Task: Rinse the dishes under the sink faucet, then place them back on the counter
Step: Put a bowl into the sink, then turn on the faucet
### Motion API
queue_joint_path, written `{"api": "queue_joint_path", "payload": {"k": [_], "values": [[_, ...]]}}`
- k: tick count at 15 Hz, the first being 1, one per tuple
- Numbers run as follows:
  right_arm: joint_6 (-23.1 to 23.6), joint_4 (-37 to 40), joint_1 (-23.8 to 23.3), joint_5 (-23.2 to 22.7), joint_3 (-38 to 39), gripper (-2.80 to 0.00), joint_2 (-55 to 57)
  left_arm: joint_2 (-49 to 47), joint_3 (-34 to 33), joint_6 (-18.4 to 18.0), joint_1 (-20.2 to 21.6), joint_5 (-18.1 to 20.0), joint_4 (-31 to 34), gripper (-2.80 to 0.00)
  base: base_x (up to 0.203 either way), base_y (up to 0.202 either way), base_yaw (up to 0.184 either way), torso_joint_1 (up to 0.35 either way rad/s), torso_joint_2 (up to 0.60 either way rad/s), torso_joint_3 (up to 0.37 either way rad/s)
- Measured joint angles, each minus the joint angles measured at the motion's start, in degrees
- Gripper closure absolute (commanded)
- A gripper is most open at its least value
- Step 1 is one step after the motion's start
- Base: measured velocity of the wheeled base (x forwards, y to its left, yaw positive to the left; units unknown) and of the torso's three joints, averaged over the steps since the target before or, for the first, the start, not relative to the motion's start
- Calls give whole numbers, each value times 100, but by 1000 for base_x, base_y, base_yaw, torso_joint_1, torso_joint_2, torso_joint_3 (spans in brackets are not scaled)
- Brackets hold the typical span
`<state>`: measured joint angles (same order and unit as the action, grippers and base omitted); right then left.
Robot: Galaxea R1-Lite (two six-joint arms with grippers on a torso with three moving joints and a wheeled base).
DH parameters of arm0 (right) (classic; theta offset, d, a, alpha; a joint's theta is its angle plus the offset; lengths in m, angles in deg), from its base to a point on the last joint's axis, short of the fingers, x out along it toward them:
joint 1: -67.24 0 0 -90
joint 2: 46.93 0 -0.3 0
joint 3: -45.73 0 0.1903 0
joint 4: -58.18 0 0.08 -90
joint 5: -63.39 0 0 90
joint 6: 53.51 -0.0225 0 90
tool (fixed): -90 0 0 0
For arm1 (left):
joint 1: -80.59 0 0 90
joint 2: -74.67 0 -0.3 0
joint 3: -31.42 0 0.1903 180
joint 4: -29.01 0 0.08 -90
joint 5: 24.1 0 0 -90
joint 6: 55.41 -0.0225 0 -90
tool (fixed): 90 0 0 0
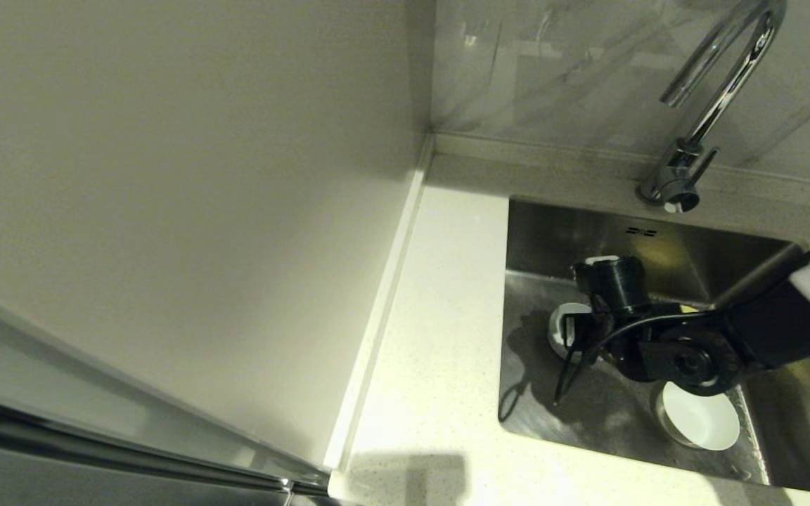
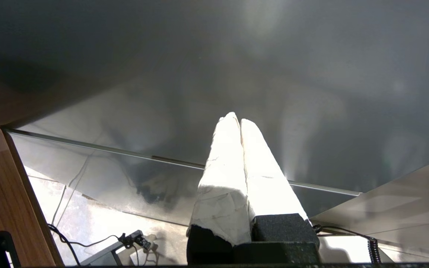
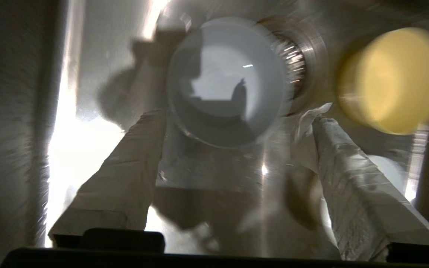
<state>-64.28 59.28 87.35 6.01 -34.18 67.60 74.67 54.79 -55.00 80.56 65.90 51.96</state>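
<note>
My brushed stainless steel sink (image 1: 538, 232) looks dull-glossy; the tall chrome faucet (image 1: 721, 91) mirror-bright; the white speckled stone counter (image 1: 440, 316) matt.

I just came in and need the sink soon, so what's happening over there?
The robot is partway through handling dishes. Its right gripper is down inside the sink, jaws open and holding nothing, poised over a pale bluish-white bowl that sits on the basin floor by the drain. A yellow bowl and a white bowl also lie in the basin. No water can be seen running from the faucet. The left gripper is parked off to the side, shut.
</note>
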Motion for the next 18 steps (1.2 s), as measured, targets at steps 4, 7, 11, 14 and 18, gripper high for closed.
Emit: {"api": "queue_joint_path", "payload": {"k": [4, 7, 11, 14, 18], "values": [[108, 43, -94, -5, 1049, -280, -1833, 0, 0, 0, 0, 0, 0, 0, 0, 0, 0, 0, 0, 0], [183, 309, -535, -136, 1653, -280, -3209, 0, 0, 0, 0, 0, 0, 0, 0, 0, 0, 0, 0, 0], [-53, 1550, -1948, -1138, 1886, -280, -4905, 0, 0, 0, 0, 0, 0, 0, 0, 0, 0, 0, 0, 0], [-488, 2610, -2427, -1697, 1903, 0, -5881, 0, 0, 0, -2, 0, 0, 0, 0, 0, 0, 0, 0, 0], [-615, 3334, -2526, -1785, 1751, 0, -6603, 0, 0, 1, 0, 0, 1, 0, 0, 0, 0, 0, 0, 0]]}}
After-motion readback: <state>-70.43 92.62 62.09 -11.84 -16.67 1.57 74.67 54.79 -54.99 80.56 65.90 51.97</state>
